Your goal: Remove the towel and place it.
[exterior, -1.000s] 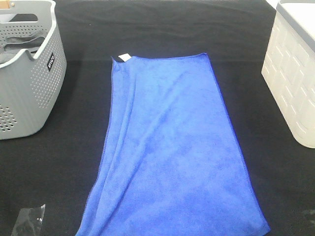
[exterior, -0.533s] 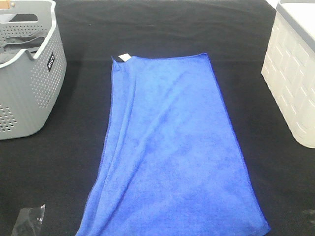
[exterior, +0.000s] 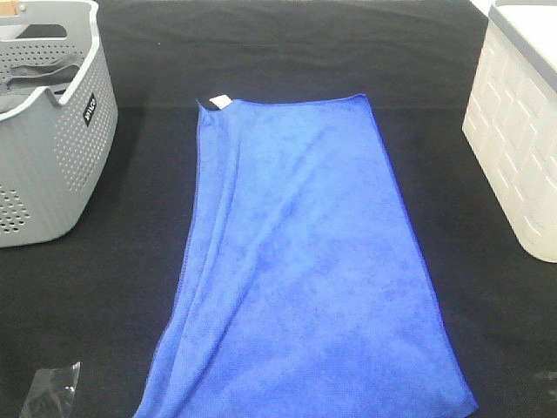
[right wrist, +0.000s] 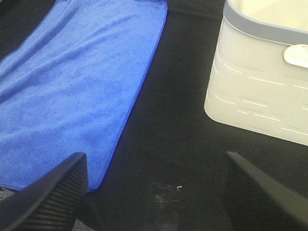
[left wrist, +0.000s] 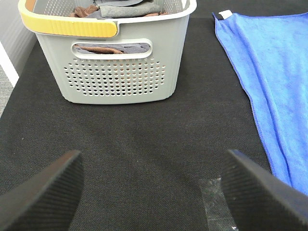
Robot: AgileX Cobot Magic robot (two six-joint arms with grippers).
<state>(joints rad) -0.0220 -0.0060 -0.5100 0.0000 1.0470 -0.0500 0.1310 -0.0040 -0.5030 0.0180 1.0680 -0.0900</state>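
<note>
Mid-table, the towel (exterior: 305, 261) lies spread flat on the black table (exterior: 113, 313), long axis running far to near, white tag (exterior: 218, 102) at its far-left corner, near edge at the bottom of the high view. Grey basket (exterior: 52, 148) stands far left with other cloths inside, white bin (exterior: 518, 139) far right, both apart from the towel. Neither tool shows in the high view. Left tool (left wrist: 154, 192) hangs wide, empty, above bare table, basket ahead of it and the towel's left long edge off to its right side. Right tool (right wrist: 154, 192) also wide, empty, with the towel's near-right corner just to its left and the bin ahead on its right. Judgement: towel looks already out and laid; if it needs another grab, right arm seems nearer, that corner being just beside its left finger (right wrist: 43, 197). Clear tape patch (exterior: 52, 387) sits near-left on the table.
</note>
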